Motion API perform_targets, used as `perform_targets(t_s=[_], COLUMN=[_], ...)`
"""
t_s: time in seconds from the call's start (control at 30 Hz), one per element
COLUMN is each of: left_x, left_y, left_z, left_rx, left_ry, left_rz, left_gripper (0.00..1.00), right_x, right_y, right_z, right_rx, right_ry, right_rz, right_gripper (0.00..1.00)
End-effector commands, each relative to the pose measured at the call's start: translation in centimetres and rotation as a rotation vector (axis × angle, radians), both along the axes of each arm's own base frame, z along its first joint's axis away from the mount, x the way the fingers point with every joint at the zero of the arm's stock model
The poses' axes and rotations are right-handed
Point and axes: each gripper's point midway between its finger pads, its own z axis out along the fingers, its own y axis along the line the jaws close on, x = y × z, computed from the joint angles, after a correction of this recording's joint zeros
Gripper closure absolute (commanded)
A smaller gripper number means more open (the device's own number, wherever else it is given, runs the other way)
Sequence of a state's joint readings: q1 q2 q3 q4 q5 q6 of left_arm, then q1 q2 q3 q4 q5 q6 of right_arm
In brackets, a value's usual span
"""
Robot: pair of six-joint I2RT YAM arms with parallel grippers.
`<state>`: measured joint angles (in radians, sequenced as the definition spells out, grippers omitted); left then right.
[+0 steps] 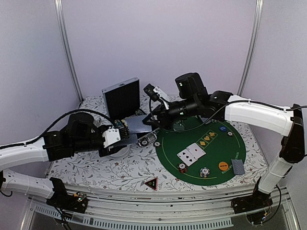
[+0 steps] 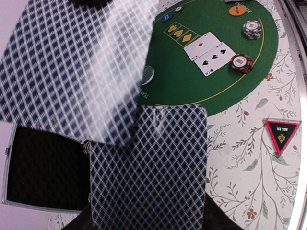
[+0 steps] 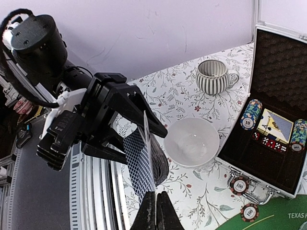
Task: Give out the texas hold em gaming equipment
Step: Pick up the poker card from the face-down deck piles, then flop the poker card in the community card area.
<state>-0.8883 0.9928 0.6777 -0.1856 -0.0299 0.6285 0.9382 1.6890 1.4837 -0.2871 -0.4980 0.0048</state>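
My left gripper (image 1: 123,132) holds a deck of blue diamond-backed playing cards (image 2: 148,167), held above the table's left side; its fingers are mostly hidden under the deck. My right gripper (image 3: 156,207) is shut on the edge of one card (image 3: 145,163) from the top of that deck (image 3: 169,158). In the left wrist view that card (image 2: 81,62) rises over the deck. On the green mat (image 1: 216,148) lie two face-up cards (image 1: 191,153), a face-down card (image 1: 237,166), striped chips (image 1: 182,167) (image 1: 205,171), and orange (image 1: 223,166) and blue (image 1: 222,128) discs. A black red-edged triangle (image 1: 151,183) lies near the front edge.
An open black foam-lined case (image 3: 276,96) holding chips and another deck stands at the back. A white bowl (image 3: 192,142) sits under the left arm and a grey ribbed mug (image 3: 212,76) beyond it. Two loose chips (image 3: 239,184) (image 3: 249,212) lie by the case.
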Motion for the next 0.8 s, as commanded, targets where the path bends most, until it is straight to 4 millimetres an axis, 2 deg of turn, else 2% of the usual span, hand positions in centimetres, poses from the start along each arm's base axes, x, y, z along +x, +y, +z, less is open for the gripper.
perform_targets(t_s=[0.0,0.1,0.17,0.27,0.37,0.47,0.53,0.67,0.77], left_x=[-0.2,-0.2,-0.2,-0.3,-0.3,-0.3,-0.3,-0.4,-0.5], left_y=[-0.3,-0.2,-0.2,-0.2,-0.2,-0.2,-0.2,-0.2,-0.3], left_z=[0.9,0.9,1.0,1.2,1.2,1.2,1.3,1.3,1.4], left_rx=[-0.031,-0.032,-0.034,-0.037,-0.038,-0.038,-0.039,-0.042,-0.045], left_ry=[-0.022,-0.022,-0.025,-0.028,-0.027,-0.027,-0.027,-0.025,-0.024], left_rz=[-0.017,-0.016,-0.016,-0.017,-0.019,-0.019,-0.020,-0.023,-0.028], left_gripper=[0.47,0.47,0.47,0.47,0.47,0.47,0.46,0.47,0.46], right_x=[1.2,3.8,6.2,10.6,12.8,13.6,14.4,16.1,17.3], right_y=[-2.7,-6.4,-9.5,-15.6,-19.6,-21.2,-21.8,-22.1,-21.9], right_z=[4.6,6.1,5.8,3.2,-0.5,-4.9,-7.0,-11.3,-13.6], right_rx=[0.067,0.065,0.020,-0.135,-0.336,-0.528,-0.619,-0.764,-0.829], right_ry=[-0.079,-0.152,-0.215,-0.329,-0.432,-0.521,-0.563,-0.624,-0.698], right_rz=[-0.030,-0.154,-0.272,-0.506,-0.598,-0.567,-0.549,-0.487,-0.441], right_gripper=[0.98,0.98,0.98,0.98,0.98,0.98,0.98,0.98,0.98])
